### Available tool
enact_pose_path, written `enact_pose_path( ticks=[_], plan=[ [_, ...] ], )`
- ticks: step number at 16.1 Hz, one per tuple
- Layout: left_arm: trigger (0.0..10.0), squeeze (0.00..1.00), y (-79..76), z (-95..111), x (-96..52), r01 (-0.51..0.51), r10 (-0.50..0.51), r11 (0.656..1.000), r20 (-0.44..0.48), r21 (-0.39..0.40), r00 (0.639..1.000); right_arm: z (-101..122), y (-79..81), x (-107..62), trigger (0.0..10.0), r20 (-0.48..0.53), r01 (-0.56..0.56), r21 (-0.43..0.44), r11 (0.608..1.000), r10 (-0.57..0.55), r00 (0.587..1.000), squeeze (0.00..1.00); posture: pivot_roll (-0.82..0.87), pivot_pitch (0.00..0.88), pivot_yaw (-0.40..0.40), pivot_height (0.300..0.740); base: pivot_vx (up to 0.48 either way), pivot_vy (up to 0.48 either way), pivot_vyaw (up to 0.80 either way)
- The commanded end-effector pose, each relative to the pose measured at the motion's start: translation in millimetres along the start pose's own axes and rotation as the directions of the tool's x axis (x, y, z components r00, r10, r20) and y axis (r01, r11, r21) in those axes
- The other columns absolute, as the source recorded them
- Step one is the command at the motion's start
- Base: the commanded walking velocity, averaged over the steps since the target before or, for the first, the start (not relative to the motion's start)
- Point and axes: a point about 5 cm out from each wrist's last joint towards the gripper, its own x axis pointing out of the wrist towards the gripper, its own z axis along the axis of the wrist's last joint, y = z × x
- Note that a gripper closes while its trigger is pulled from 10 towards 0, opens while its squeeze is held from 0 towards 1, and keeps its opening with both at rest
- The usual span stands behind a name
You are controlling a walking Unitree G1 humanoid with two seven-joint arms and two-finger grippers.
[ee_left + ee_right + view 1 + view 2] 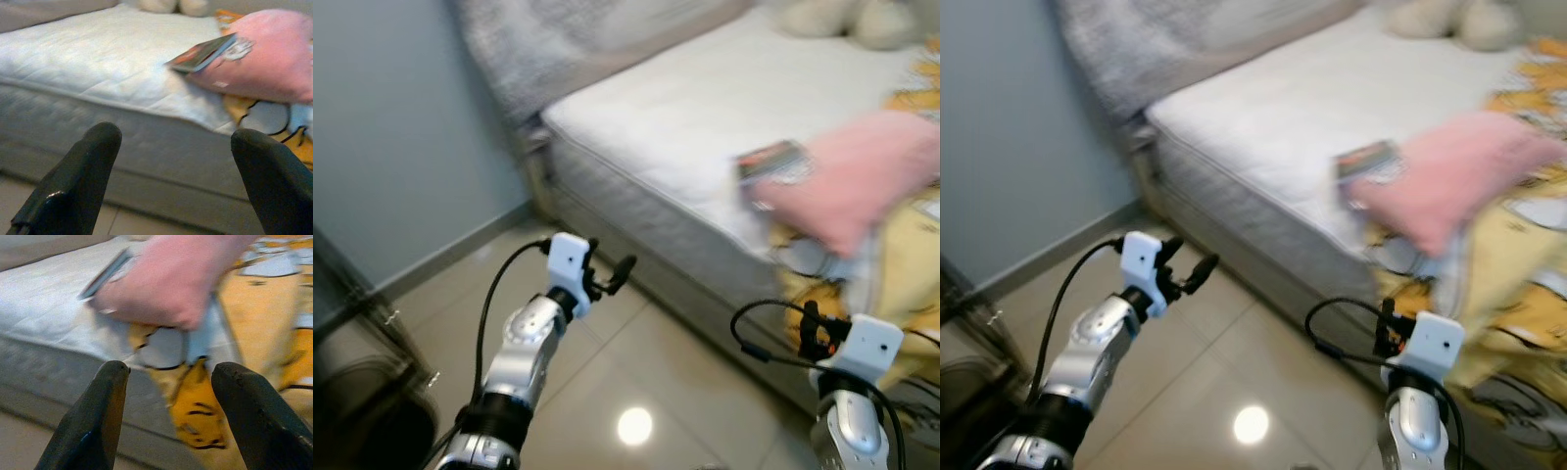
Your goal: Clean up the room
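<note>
The left claw (168,188) has its two black fingers (78,181) spread wide apart, with nothing between them. Beyond them is a bed with a white quilted mattress (98,63). A soft pink pillow (274,54) lies on it, and a thin colourful book (203,53) leans against the pillow. A yellow printed blanket (293,142) hangs near the pillow.

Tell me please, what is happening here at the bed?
The robot stands before the bed with both arms raised and nothing in hand. The left end effector is open and points at the mattress edge, where a book leans on a pink pillow. The right end effector, also open, faces that pillow and the yellow blanket hanging over the side. Nothing is grasped yet.
</note>
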Motion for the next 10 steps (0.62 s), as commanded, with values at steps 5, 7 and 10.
enact_pose_path(
  ticks=[5,7,10],
  plan=[
    [10.0,0.0,2.4,15,11.8,0.01,-0.01,1.0,0.035,0.006,0.999,8,5.2,3.9,10.0,0.04,-0.008,-0.004,1.0,0.008,0.999,0.0,-0.06,0.0,0.082,0.736,0.442,0.0,-0.73],
    [10.0,0.0,2.2,16,13.0,0.014,-0.014,1.0,0.042,0.004,0.999,8,4.9,4.8,10.0,0.042,-0.008,-0.004,1.0,0.008,0.999,0.0,-0.06,0.0,0.081,0.736,0.442,0.0,-0.74],
    [10.0,0.0,7.5,20,15.1,-0.037,0.04,0.998,0.07,-0.043,0.997,11,3.5,8.2,10.0,0.052,-0.003,-0.011,1.0,0.003,0.999,0.0,-0.06,0.0,0.08,0.736,0.094,0.45,-0.73]
  ],
)
